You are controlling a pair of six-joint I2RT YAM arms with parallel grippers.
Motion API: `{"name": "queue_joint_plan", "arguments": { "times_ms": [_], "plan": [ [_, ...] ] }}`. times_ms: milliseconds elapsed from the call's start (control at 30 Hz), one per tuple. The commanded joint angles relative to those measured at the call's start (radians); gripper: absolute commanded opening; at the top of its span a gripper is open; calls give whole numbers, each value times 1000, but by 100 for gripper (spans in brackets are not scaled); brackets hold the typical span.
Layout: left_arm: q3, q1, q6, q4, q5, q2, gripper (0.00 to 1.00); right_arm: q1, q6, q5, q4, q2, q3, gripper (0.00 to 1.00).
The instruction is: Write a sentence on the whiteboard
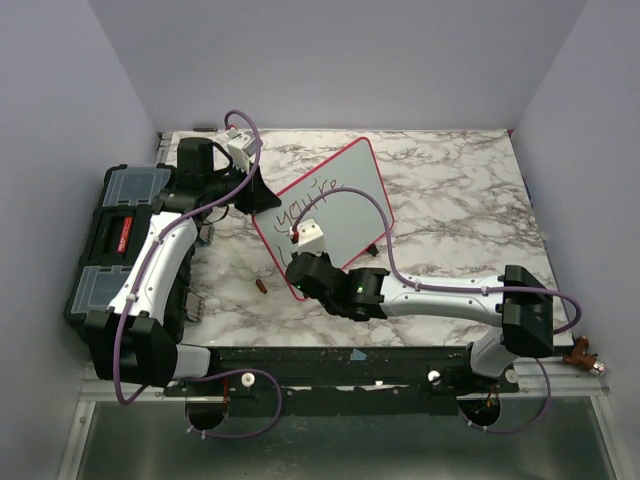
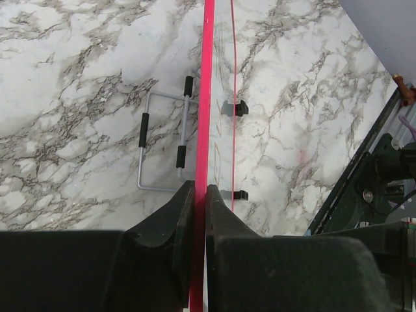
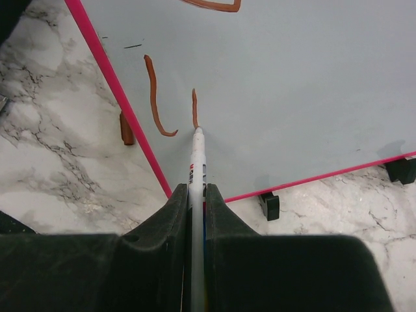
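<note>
The whiteboard (image 1: 350, 170) stands toward the table's (image 1: 460, 190) far left corner, its frame clamped in my left pincer (image 2: 200, 188). My right pincer (image 3: 197, 190) grips the marker (image 3: 197, 156). Light, steady pressure should keep the strokes clean.

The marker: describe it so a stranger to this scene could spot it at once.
Find the pink-framed whiteboard propped on the marble table. Near its lower corner the right pincer grips a slim white marker, tip on the board at the end of a brown stroke. Nothing else pen-shaped touches the board.
</note>
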Motion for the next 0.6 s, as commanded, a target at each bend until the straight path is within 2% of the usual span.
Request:
{"name": "queue_joint_plan", "arguments": {
  "times_ms": [0, 233, 567],
  "plan": [
    [2, 4, 23, 67, -37, -39, 0, -2, 31, 46, -10, 7, -1, 1],
    [-1, 4, 25, 66, -40, -44, 0, -14, -5, 112, -32, 22, 64, 1],
    [1, 3, 23, 66, -38, -44, 0, -29, -59, 61, -13, 39, 122, 1]
  ]
}}
